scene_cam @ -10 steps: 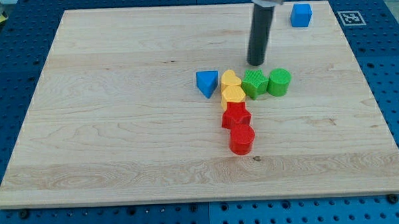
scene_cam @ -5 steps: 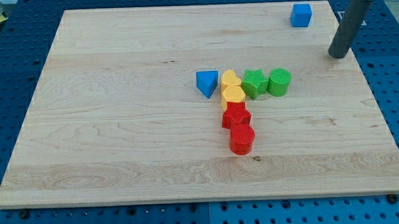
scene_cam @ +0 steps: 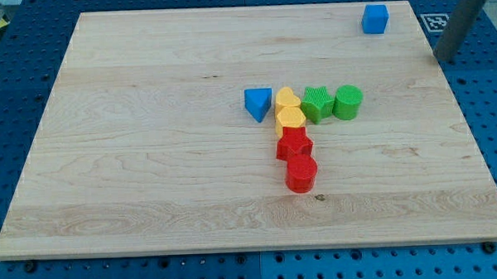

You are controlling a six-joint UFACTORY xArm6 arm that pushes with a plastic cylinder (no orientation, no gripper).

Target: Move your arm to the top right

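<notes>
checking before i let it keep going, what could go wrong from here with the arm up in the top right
1. My tip sits past the board's right edge, over the blue pegboard; going further right could carry it out of view.
2. The blue cube lies to the view's left of my tip, near the top edge; a leftward sweep might knock it off.

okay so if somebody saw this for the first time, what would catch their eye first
Probably the tight cluster of coloured blocks near the board's middle: a blue triangle on the view's left, two yellow blocks, a green star and green cylinder to the right, and two red blocks trailing toward the bottom. Next, the lone blue cube at the top right, with my tip just off the board's right edge beside it.
</notes>
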